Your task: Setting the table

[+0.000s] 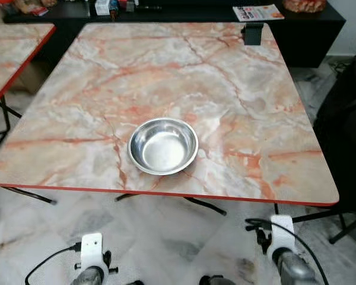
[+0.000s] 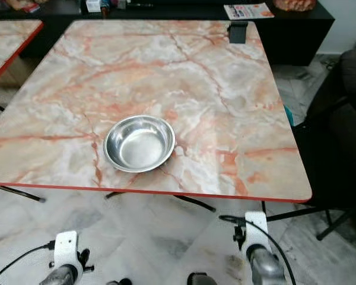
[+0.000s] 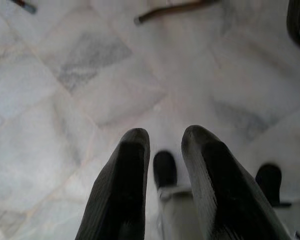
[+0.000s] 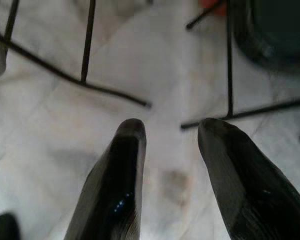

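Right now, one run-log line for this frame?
steel bowl on marble table near front edge | left gripper open, moving | right gripper open, moving

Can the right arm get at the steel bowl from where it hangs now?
Probably yes. The steel bowl sits alone near the table's front edge, nothing around it. The right pincer hangs open below the tabletop, so it must lift over that edge first.

1. A printed leaflet (image 1: pixel 258 12) lies on the dark sideboard (image 1: pixel 308 29) behind the worktop (image 1: pixel 225 107); its print is too small to read.
2. No other text, brand or number is legible.
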Tool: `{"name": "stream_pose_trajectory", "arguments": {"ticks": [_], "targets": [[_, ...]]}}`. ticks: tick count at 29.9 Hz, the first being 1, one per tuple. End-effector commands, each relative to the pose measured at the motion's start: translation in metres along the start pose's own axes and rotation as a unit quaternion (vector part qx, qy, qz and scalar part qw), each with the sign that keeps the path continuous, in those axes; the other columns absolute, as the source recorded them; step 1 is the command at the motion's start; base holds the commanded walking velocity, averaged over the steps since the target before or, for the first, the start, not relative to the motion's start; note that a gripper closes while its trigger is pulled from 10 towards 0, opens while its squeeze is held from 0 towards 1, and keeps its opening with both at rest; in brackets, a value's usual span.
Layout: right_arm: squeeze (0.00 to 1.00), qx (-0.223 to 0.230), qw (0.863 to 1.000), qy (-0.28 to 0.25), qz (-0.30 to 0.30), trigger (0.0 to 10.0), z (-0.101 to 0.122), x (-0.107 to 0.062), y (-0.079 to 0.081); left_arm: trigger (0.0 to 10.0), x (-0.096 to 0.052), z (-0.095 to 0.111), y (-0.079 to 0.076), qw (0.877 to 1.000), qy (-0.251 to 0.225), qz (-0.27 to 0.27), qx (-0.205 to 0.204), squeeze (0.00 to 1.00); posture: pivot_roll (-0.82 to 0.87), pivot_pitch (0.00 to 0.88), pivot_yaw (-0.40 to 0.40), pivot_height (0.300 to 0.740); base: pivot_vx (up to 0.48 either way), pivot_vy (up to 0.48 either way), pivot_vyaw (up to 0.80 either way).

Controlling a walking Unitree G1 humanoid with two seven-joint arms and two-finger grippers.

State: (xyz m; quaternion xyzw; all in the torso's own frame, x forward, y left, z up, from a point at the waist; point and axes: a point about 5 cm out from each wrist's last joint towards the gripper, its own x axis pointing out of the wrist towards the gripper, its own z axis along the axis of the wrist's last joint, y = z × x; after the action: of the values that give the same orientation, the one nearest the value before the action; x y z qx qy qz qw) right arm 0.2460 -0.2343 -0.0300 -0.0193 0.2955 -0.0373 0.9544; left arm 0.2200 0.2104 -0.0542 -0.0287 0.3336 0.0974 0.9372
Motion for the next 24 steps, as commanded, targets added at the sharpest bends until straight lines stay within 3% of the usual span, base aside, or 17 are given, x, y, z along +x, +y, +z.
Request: {"name": "stream_pose_trajectory", "arguments": {"ticks": [1,4,9,10,14,17,19,20,24], "targets": [[0.00,-0.008,1.000,0.003,0.000,10.0,-0.002,-0.001,-0.003,10.0,-0.001,-0.003,0.007,1.000,0.002,0.014,0.000,0.00,-0.09,0.252,-0.020,0.736,0.000,0.000,0.00],[0.00,-0.004,0.999,-0.046,-0.001,10.0,0.030,0.007,-0.006,10.0,0.005,0.031,0.011,0.998,-0.067,0.011,0.007,0.00,-0.05,0.239,-0.013,0.736,0.000,0.000,0.00],[0.00,-0.017,0.997,-0.078,0.003,10.0,0.054,0.013,-0.004,10.0,0.008,0.060,0.018,0.993,-0.114,0.014,0.015,0.00,-0.02,0.199,0.006,0.736,0.000,0.000,0.00],[0.00,-0.016,0.995,-0.103,0.005,10.0,0.075,0.017,-0.002,10.0,0.010,0.085,0.019,0.988,-0.151,0.011,0.011,0.00,-0.02,0.153,0.015,0.736,0.000,0.000,0.00],[0.00,-0.023,0.992,-0.126,0.004,10.0,0.099,0.020,0.001,10.0,0.013,0.115,0.015,0.983,-0.180,0.004,0.016,0.00,-0.02,0.121,0.023,0.736,0.000,0.000,0.00],[0.00,-0.024,0.992,-0.126,0.003,10.0,0.100,0.021,0.001,10.0,0.014,0.117,0.015,0.983,-0.183,0.004,0.014,0.00,-0.02,0.121,0.023,0.736,0.000,0.000,0.00],[0.00,-0.025,0.987,-0.161,0.005,10.0,0.129,0.022,0.002,10.0,0.015,0.155,0.002,0.975,-0.220,-0.018,0.016,0.00,-0.03,0.069,0.034,0.736,0.000,0.000,0.00],[0.00,-0.023,0.986,-0.168,0.005,10.0,0.137,0.022,0.002,10.0,0.015,0.165,-0.001,0.973,-0.228,-0.023,0.015,0.00,-0.03,0.071,0.036,0.736,0.000,0.000,0.00],[0.00,-0.018,0.986,-0.168,-0.009,10.0,0.143,0.023,0.001,10.0,0.015,0.178,-0.009,0.972,-0.234,-0.027,0.008,0.00,-0.04,0.029,0.025,0.736,0.000,0.000,0.00]]}}
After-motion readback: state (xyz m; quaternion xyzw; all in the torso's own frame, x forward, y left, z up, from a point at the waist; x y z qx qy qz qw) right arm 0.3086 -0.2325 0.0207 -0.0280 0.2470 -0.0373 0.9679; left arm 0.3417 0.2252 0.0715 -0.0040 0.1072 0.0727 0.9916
